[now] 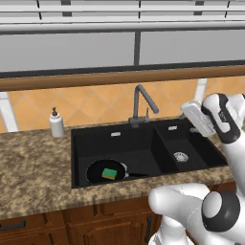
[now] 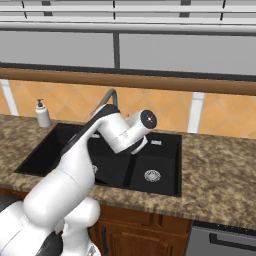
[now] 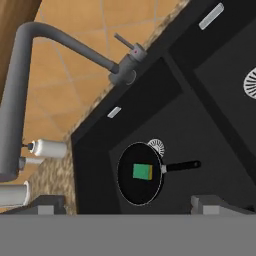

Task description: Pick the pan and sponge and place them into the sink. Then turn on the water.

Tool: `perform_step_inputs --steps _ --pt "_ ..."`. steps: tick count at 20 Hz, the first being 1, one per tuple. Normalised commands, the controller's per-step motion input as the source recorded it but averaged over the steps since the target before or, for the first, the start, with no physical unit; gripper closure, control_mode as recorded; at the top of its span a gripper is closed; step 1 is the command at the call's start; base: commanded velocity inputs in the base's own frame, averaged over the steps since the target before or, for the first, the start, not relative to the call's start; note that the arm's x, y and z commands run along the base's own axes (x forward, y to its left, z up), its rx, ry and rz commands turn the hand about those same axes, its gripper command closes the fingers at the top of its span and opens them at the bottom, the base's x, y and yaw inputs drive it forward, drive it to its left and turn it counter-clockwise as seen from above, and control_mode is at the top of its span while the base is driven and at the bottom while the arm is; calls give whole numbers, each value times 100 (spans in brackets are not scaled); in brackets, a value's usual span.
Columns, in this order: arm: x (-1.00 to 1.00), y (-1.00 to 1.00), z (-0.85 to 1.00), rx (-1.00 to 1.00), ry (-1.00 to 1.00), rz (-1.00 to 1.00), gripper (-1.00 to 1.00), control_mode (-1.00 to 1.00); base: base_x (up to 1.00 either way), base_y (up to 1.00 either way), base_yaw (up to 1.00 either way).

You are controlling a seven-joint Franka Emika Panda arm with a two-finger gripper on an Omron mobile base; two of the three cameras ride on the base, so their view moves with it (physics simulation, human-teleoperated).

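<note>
— While the arm is hanging over the right side of the counter (image 1: 28,162), what is sitting in the sink (image 1: 81,143)?

— Black double basin, recessed in the speckled stone. The pan (image 1: 95,173) is lying flat on the floor of the large basin, at its front left, with the handle pointing right toward the divider. The sponge (image 1: 109,173) is resting inside the pan, green face up with a yellow edge showing; the hand view is giving the same: sponge (image 3: 142,171) near the middle of the pan (image 3: 131,192), just beside the large basin's drain (image 3: 157,146).

— And the smaller basin?

— Its silver drain (image 1: 181,156) is showing.

— Faucet?

— Dark grey gooseneck (image 1: 142,103) is standing behind the divider, spout arching forward. The side lever (image 3: 124,42) is sticking out from its base. I am seeing no stream from it.

— Gripper?

— The gripper (image 3: 129,202) is hovering above the sink, well apart from the pan, looking down on it. Fingers (image 3: 47,204) are standing spread wide, gripping nothing.

— Anything else?

— A white soap dispenser (image 1: 56,123) is standing upright on the counter left of the sink, against the orange tile wall (image 1: 95,103).
</note>
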Motion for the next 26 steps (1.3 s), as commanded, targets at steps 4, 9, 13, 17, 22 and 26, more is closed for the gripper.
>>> perform_step_inputs --steps 4,9,13,17,22,26 --pt "54 0 -21 6 -5 0 -100 -100 0 0 0" --pt "47 0 -38 3 -9 0 -100 -100 0 0 0" --pt "50 0 -32 0 -4 0 -100 -100 0 0 0" --pt "53 1 -25 0 0 0 -100 -100 0 0 0" --pt "60 0 -14 6 0 2 -100 -100 0 0 0" --pt "57 0 -11 1 7 2 -100 -100 0 0 0"
